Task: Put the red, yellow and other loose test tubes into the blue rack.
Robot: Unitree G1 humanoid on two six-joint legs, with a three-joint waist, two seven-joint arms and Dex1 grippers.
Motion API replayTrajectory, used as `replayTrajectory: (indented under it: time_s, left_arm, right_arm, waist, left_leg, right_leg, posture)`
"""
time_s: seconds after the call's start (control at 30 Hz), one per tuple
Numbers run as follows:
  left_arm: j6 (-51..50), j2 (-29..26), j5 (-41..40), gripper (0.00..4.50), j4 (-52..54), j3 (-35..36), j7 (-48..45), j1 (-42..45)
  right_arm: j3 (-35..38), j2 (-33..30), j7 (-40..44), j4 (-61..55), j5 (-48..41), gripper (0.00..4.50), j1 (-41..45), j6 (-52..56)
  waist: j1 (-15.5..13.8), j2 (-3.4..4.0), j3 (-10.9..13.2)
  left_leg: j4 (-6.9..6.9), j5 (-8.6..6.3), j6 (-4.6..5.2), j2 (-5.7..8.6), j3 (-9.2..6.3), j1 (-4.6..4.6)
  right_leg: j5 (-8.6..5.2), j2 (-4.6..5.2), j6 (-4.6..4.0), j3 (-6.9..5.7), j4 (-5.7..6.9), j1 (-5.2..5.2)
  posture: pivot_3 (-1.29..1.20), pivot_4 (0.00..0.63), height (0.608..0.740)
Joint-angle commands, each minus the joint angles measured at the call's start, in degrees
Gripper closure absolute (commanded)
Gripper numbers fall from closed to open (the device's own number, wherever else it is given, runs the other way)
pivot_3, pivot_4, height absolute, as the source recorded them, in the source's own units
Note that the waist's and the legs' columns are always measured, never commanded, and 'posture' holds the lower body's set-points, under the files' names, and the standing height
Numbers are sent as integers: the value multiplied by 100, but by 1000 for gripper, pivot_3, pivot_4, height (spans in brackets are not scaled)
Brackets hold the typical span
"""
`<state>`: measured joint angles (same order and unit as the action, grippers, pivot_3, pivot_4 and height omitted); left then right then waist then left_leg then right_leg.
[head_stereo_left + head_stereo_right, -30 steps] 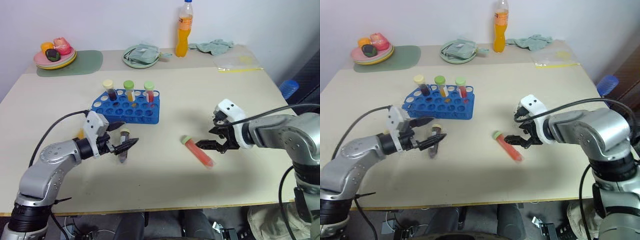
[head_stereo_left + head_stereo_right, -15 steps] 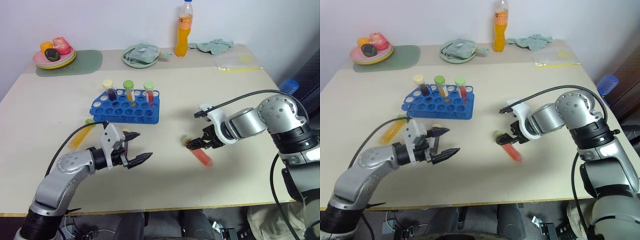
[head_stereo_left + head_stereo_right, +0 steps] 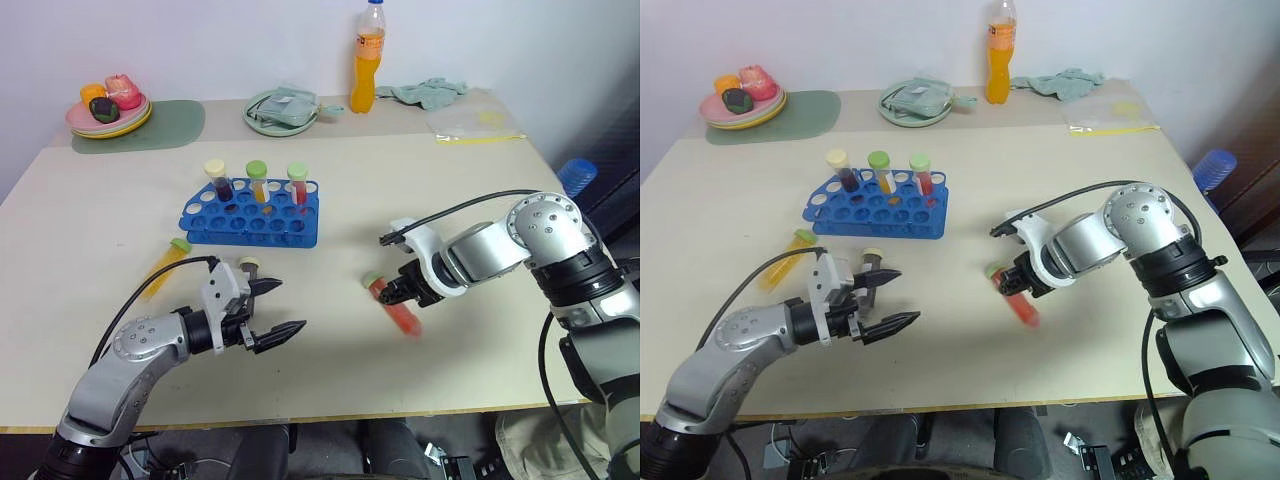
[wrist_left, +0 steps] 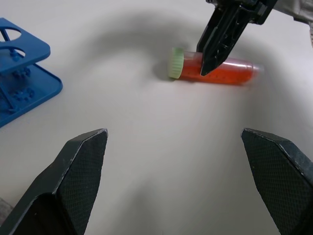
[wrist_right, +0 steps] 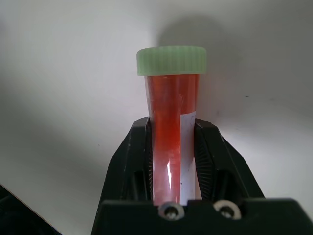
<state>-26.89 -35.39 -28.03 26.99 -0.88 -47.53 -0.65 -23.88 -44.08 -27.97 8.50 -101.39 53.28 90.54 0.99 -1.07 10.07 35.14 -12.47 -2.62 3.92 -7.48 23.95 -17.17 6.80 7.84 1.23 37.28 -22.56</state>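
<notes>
Since the right gripper (image 5: pixel 172 147) is clenched on the red tube (image 3: pixel 393 303), which lies on the table (image 3: pixel 480 200) | lift clear, upend cap-up, seat in blue rack (image 3: pixel 252 218) | left gripper (image 3: pixel 268 312) released, empty.

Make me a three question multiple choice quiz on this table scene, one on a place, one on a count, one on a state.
1. Where does the yellow tube lie?
A. On the table left of the rack
B. In the rack
C. On the green plate

2. How many tubes stand in the blue rack?
A. One
B. Three
C. Five

3. How is the right gripper?
A. Open above the rack
B. Shut on the red tube
C. Holding the bottle

Answers:
1 A: yellow tube lies flat on the table.
2 B: three caps rise from the blue rack.
3 B: right gripper clamps the red tube.
</notes>
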Motion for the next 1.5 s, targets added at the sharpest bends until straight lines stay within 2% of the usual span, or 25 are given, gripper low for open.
replayTrajectory:
  time_s: [0.03,0.13,0.2,0.27,0.33,0.4,0.47,0.57,0.67,0.8,0.97,1.13,1.5]
  left_arm:
    - [237,-25,60,0,-73,100,-61,-55]
    - [246,127,-91,0,-273,475,202,27]
    - [181,309,-286,0,-451,878,517,138]
    - [180,415,-329,0,-701,1265,804,254]
    - [194,425,-362,0,-945,1572,956,369]
    - [299,428,-278,0,-1238,1830,1177,541]
    - [443,476,-82,0,-1524,2031,1525,700]
    - [452,540,-147,0,-1665,2260,1754,798]
    - [425,512,-189,0,-1557,2279,1700,672]
    - [363,441,-243,0,-1315,2210,1488,401]
    - [89,319,-463,0,-845,2063,1119,-28]
    - [-91,271,-581,0,-660,1944,987,-142]
    - [62,267,-536,0,-848,1887,632,-329]
  right_arm:
    - [546,-82,263,-793,-81,3812,55,-421]
    - [1003,-133,1619,-2580,1468,3812,-283,-1338]
    - [854,-223,2769,-3458,2990,3812,-684,-2686]
    - [704,28,3574,-3728,4350,3812,-1165,-4178]
    - [437,453,3925,-3508,5502,3812,-1458,-5332]
    - [286,1310,3861,-2775,6476,3812,-1558,-6454]
    - [419,2333,3594,-1890,6973,3812,-1530,-7222]
    - [282,3214,3786,-798,7852,3812,-1375,-8339]
    - [341,3917,3850,128,8333,3812,-1247,-8995]
    - [501,4308,3987,797,8765,3812,-1189,-9483]
    - [552,4419,4375,1018,9036,3812,-1400,-9694]
    - [765,4597,4379,1265,9240,3812,-1399,-9686]
    - [956,4870,4501,1607,9544,3812,-1422,-9679]
  waist:
    - [1,4,2]
    - [1,12,7]
    - [-9,7,3]
    - [-9,0,-1]
    - [8,0,-1]
    - [51,-1,-1]
    - [102,1,0]
    - [143,-1,-1]
    - [151,0,-1]
    - [149,1,0]
    - [155,3,1]
    - [160,4,1]
    - [159,6,1]
  left_leg:
    - [0,0,0,0,0,1]
    - [0,0,1,0,-2,9]
    - [2,-1,2,0,-4,12]
    - [9,-1,2,2,0,12]
    - [11,-1,2,3,4,8]
    - [11,0,0,3,9,7]
    - [5,6,-10,1,7,0]
    - [-1,15,-26,3,-11,-1]
    - [-3,28,-49,6,-14,-1]
    - [-7,30,-52,6,-18,-1]
    - [-9,29,-50,6,-19,-1]
    - [-11,19,-34,6,-18,-3]
    - [-11,20,-35,6,-12,-4]
  right_leg:
    - [0,0,0,0,0,-1]
    - [0,-1,1,-2,2,-12]
    - [0,-4,3,-5,5,-15]
    - [-1,-6,5,-16,5,-11]
    - [1,-6,8,-17,7,-6]
    - [2,-6,9,-10,19,-14]
    - [3,-10,6,-8,27,-14]
    - [3,-8,5,-2,32,-19]
    - [4,-5,5,1,32,-21]
    - [3,-6,4,2,33,-23]
    - [3,-5,3,3,33,-24]
    - [3,-6,2,7,44,-32]
    - [2,-7,1,15,56,-41]
  posture:
    - [0,150,740]
    - [0,150,740]
    - [0,150,740]
    - [0,150,740]
    - [0,150,740]
    - [0,150,740]
    - [0,150,740]
    - [0,150,740]
    - [0,150,740]
    - [0,150,740]
    - [0,150,740]
    - [0,150,740]
    - [0,150,740]
